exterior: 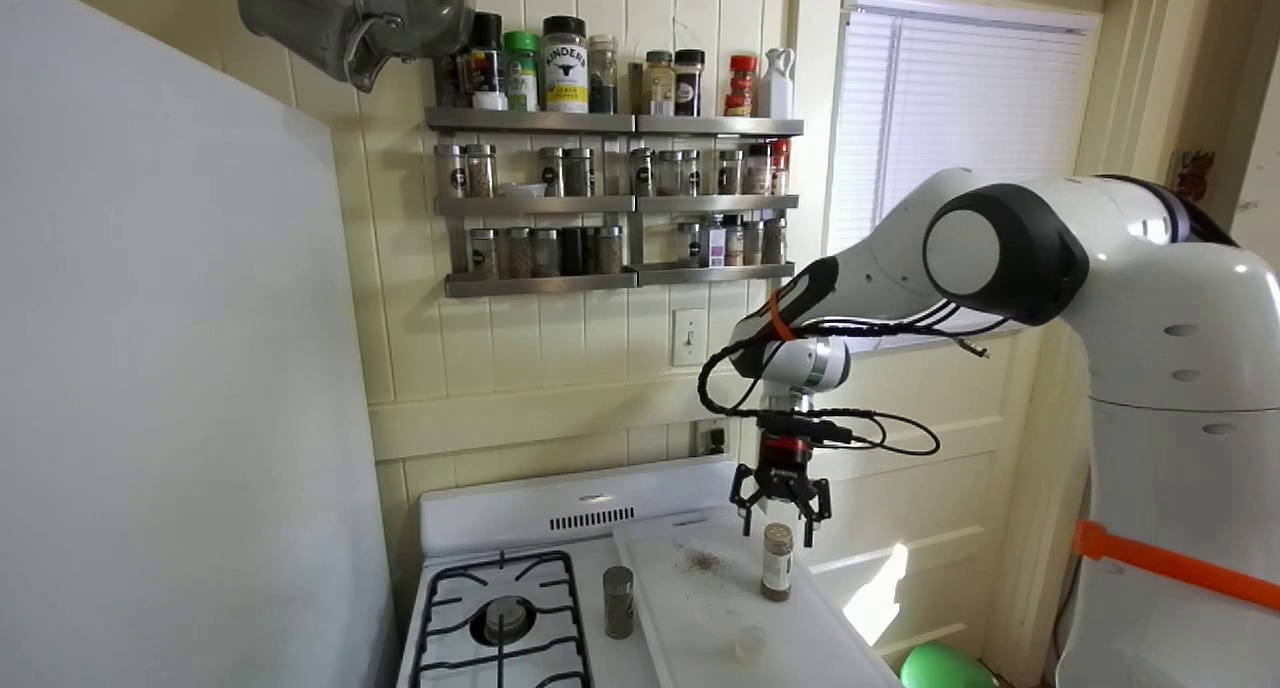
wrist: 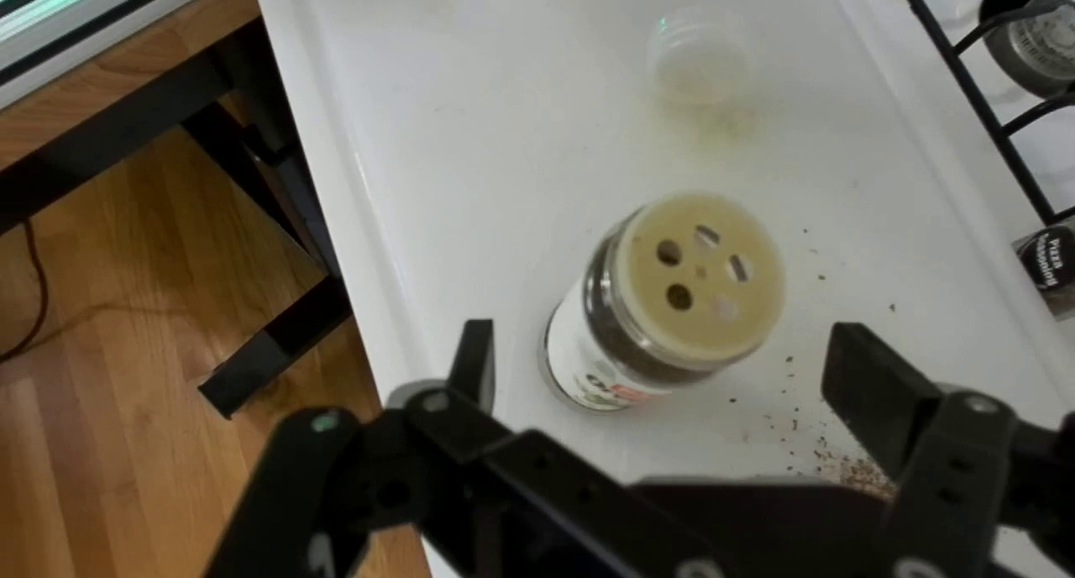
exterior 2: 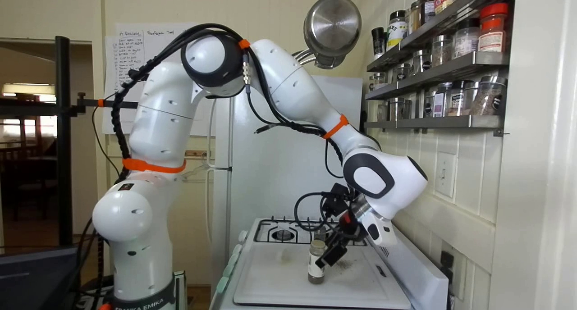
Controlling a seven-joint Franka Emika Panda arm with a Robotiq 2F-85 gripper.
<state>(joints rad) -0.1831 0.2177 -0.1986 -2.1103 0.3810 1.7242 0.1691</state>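
A spice bottle with a tan, holed shaker top and a white label stands upright on the white stove cover; it shows in both exterior views [exterior: 777, 566] [exterior 2: 316, 266] and in the wrist view [wrist: 701, 280]. My gripper [exterior: 778, 536] is open and empty, tilted close to the bottle. In the wrist view the fingers [wrist: 663, 347] sit wide apart, with the bottle just ahead between their lines and a gap on each side. In an exterior view the gripper's fingers [exterior 2: 329, 257] overlap the bottle's label side.
Spilled brown flakes [exterior: 703, 561] lie beside the bottle. A clear cap [wrist: 701, 57] lies on the cover [wrist: 504, 124]. A dark-labelled jar [exterior: 618, 602] stands between cover and burner grate [exterior: 572, 568]. The stove backsplash [exterior 2: 417, 256] and spice shelves [exterior: 540, 286] line the wall.
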